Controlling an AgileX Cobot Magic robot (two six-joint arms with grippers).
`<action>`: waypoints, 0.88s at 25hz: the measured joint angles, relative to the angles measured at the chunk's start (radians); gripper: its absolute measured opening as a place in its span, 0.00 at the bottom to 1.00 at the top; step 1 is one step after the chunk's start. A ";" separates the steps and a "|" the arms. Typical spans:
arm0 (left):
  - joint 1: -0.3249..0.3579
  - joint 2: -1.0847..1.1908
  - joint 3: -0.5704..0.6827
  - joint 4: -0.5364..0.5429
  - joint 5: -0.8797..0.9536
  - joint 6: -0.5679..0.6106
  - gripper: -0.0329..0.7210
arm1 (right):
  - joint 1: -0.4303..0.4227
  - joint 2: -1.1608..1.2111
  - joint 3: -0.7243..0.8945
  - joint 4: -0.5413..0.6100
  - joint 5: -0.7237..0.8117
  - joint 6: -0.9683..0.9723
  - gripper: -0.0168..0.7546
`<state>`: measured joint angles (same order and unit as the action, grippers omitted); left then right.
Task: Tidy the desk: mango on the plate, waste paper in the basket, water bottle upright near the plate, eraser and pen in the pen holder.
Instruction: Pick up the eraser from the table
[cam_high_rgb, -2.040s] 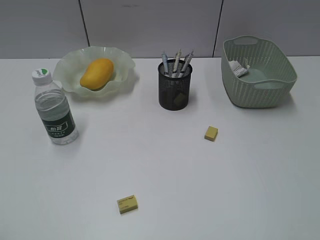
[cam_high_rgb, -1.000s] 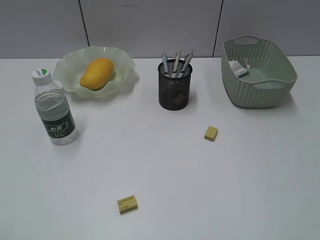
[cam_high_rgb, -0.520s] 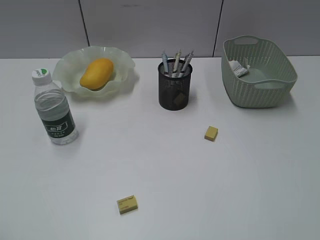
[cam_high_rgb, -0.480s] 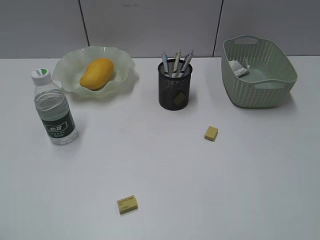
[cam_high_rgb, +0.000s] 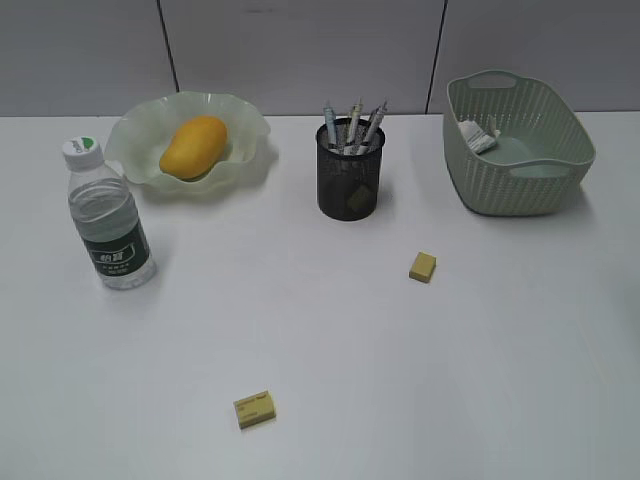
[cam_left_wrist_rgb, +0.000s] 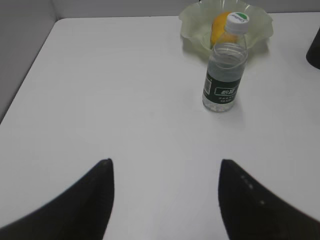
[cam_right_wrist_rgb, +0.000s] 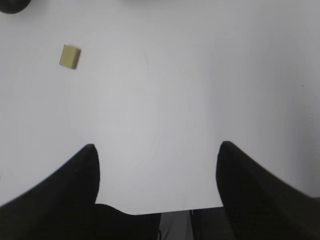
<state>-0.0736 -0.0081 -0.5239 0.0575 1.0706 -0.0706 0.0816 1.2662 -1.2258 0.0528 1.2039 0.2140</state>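
From the exterior view neither arm shows. The mango (cam_high_rgb: 194, 146) lies on the plate (cam_high_rgb: 135, 130), the water bottle (cam_high_rgb: 108, 217) stands upright near it, the waste paper (cam_high_rgb: 477, 134) sits in the basket (cam_high_rgb: 520, 145), and pens stand in the pen holder (cam_high_rgb: 350, 182). Two yellow erasers lie loose on the desk (cam_high_rgb: 330, 330): the far eraser (cam_high_rgb: 422, 266) and the near eraser (cam_high_rgb: 255, 408). I judge picking one up is the step in hand.

In the left wrist view the left gripper (cam_left_wrist_rgb: 165, 197) hangs wide and empty; the bottle stands ahead of it and to its right, the plate just beyond.

In the right wrist view the right gripper (cam_right_wrist_rgb: 156, 185) is wide and empty too. A small, flat-sided yellow block (cam_right_wrist_rgb: 69, 56), an eraser, lies well ahead and to its left. It should centre over the block, square its jaws to the flat sides, and come down low before closing.
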 joint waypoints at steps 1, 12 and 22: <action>0.000 0.000 0.000 0.000 0.000 0.000 0.70 | 0.007 0.039 -0.035 0.000 0.000 0.004 0.76; 0.000 0.000 0.000 0.000 -0.001 0.000 0.70 | 0.246 0.490 -0.253 0.004 0.001 0.141 0.76; 0.000 0.000 0.000 0.000 -0.001 0.000 0.70 | 0.311 0.733 -0.333 0.035 -0.111 0.253 0.76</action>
<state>-0.0736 -0.0081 -0.5239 0.0575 1.0697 -0.0706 0.3928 1.9996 -1.5590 0.0880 1.0929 0.4675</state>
